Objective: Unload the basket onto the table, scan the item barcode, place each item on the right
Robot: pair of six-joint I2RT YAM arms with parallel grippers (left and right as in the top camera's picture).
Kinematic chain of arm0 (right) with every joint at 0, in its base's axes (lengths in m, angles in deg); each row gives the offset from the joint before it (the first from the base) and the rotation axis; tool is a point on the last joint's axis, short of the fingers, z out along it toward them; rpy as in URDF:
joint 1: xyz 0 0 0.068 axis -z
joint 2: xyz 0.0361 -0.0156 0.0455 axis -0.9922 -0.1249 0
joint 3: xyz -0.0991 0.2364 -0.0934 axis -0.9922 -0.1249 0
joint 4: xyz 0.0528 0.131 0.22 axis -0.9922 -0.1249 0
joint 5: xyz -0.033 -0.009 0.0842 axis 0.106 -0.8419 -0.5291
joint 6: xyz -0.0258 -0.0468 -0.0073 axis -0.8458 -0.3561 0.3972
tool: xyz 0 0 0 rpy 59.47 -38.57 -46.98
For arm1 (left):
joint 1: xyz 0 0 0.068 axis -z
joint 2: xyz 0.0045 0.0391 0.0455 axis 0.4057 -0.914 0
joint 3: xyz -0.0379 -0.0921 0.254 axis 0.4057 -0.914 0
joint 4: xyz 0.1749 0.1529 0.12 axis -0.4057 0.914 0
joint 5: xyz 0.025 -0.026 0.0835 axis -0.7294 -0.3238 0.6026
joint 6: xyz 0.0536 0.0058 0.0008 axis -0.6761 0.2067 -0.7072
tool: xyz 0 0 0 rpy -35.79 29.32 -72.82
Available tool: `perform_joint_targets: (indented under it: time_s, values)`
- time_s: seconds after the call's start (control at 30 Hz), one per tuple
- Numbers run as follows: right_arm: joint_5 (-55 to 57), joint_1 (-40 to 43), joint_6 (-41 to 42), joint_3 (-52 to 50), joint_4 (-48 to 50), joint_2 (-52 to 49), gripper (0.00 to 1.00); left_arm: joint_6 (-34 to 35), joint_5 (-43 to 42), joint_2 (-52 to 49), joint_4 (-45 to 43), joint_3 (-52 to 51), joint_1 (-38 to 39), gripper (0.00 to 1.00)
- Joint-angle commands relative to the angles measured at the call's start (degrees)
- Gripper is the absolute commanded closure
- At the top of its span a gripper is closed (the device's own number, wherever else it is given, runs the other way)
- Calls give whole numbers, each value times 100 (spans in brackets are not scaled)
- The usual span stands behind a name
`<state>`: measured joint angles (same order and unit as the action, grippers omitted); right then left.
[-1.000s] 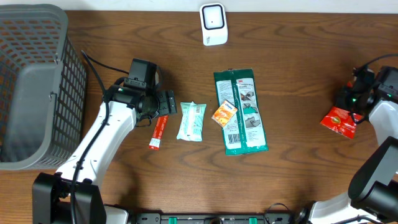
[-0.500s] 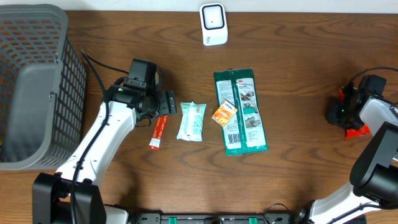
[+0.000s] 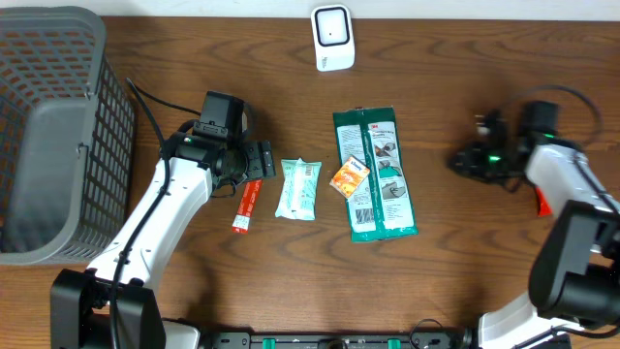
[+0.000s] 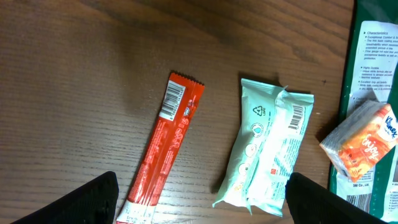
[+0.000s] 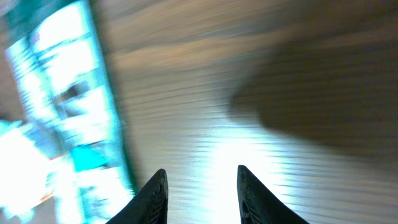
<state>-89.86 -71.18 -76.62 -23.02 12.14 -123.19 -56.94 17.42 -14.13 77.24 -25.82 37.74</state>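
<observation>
A white barcode scanner (image 3: 332,37) stands at the table's far edge. In the middle lie a red stick packet (image 3: 246,206), a mint wipes packet (image 3: 298,188), a long green package (image 3: 375,173) and a small orange packet (image 3: 350,176) resting on it. My left gripper (image 3: 261,160) hovers open above the red stick (image 4: 165,149) and the mint packet (image 4: 267,152), holding nothing. My right gripper (image 3: 457,160) points left toward the green package (image 5: 62,93), jaws apart over bare wood (image 5: 202,193). A red packet (image 3: 540,202) peeks out beside the right arm.
A grey mesh basket (image 3: 48,126) fills the left end of the table. Cables trail behind both arms. The right wrist view is blurred by motion.
My right gripper has let go of the red packet at the right edge, opened, and swung left toward the middle. The left arm has not moved.
</observation>
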Motion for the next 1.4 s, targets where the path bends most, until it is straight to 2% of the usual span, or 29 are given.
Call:
perform_joint_targets:
  time_s: [0.0,0.13,0.27,0.4,0.53,0.67,0.83,0.9,0.93,0.97,1.03,1.2,1.23,1.27,1.3,1.37]
  values:
    - [-691,-938,793,13,-11,103,68,-33,35,-7,-2,44,-13,13]
    - [-271,-2234,1226,13,468,103,64,-33,33,-7,-2,44,-13,13]
    - [1202,-3246,1843,13,1056,101,61,-33,33,-7,-2,44,-13,13]
    - [2240,-3941,1996,13,1419,101,57,-33,33,-7,-2,44,-13,13]
    - [2789,-4262,2603,13,1585,101,54,-33,33,-7,0,44,-13,13]
    - [2583,-4162,3134,44,1674,170,58,-33,35,-7,0,44,-13,13]
    - [2382,-3969,3117,79,1626,857,57,-33,33,-7,0,44,-13,13]
    - [2385,-3939,3112,76,1558,1198,51,-33,35,-7,0,44,-13,13]
    - [2411,-3932,3115,76,1482,1364,37,-33,33,-7,-2,44,-13,13]
    - [2470,-3932,3115,76,1394,1471,15,-33,35,-7,-2,44,-13,13]
    - [2494,-3932,3115,76,1283,1506,1,-33,33,-7,0,44,-13,13]
    - [2494,-3856,3355,63,754,1322,2,-33,33,-7,0,44,-13,13]
    - [2492,-3825,3539,63,647,1250,16,-33,33,-7,0,44,-13,13]
    - [2490,-3818,3613,63,610,1224,24,-33,35,-7,0,44,-13,13]
    - [2487,-3814,3762,39,575,1091,37,-33,33,-7,0,44,-13,13]
    - [2490,-3814,3759,22,568,1010,43,-33,35,-7,0,44,-13,13]
